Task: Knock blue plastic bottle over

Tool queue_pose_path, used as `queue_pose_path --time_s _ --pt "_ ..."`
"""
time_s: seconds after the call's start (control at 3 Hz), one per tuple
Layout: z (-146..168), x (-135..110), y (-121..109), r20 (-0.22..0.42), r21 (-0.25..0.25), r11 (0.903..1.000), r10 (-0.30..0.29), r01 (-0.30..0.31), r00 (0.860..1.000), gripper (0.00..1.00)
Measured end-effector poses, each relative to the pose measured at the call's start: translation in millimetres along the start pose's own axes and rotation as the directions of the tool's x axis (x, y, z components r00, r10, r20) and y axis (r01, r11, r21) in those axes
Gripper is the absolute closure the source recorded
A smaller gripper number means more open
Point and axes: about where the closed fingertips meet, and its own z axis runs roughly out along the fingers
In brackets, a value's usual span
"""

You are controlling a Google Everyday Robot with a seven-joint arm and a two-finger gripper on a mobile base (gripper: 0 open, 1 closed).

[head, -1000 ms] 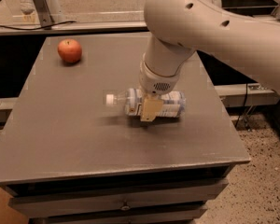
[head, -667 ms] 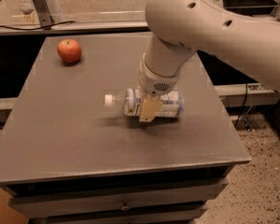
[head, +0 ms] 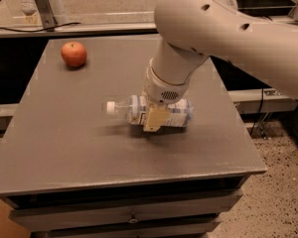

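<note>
The blue plastic bottle (head: 176, 113) lies on its side near the middle of the grey table (head: 79, 133). Its white cap (head: 111, 107) points left and its white-and-blue label faces up. My gripper (head: 154, 119) hangs from the white arm directly over the bottle's middle, its tan finger (head: 156, 119) in front of the label and touching or just above it. The arm hides part of the bottle's body.
A red apple (head: 73, 53) sits at the table's far left corner. A drawer front (head: 134, 214) runs under the table's near edge. A speckled floor (head: 283, 182) lies to the right, and a metal frame (head: 44, 4) stands behind the table.
</note>
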Motion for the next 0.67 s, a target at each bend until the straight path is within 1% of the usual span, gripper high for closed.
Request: queue_pose_path --time_s 0.33,0.67 --pt "-1.9 -0.6 6.0 0.016 0.000 0.9999 0.012 -0.012 1.000 0.00" --pt "-2.9 -0.2 12.3 0.056 0.006 0.9992 0.039 -0.039 0.998 0.00"
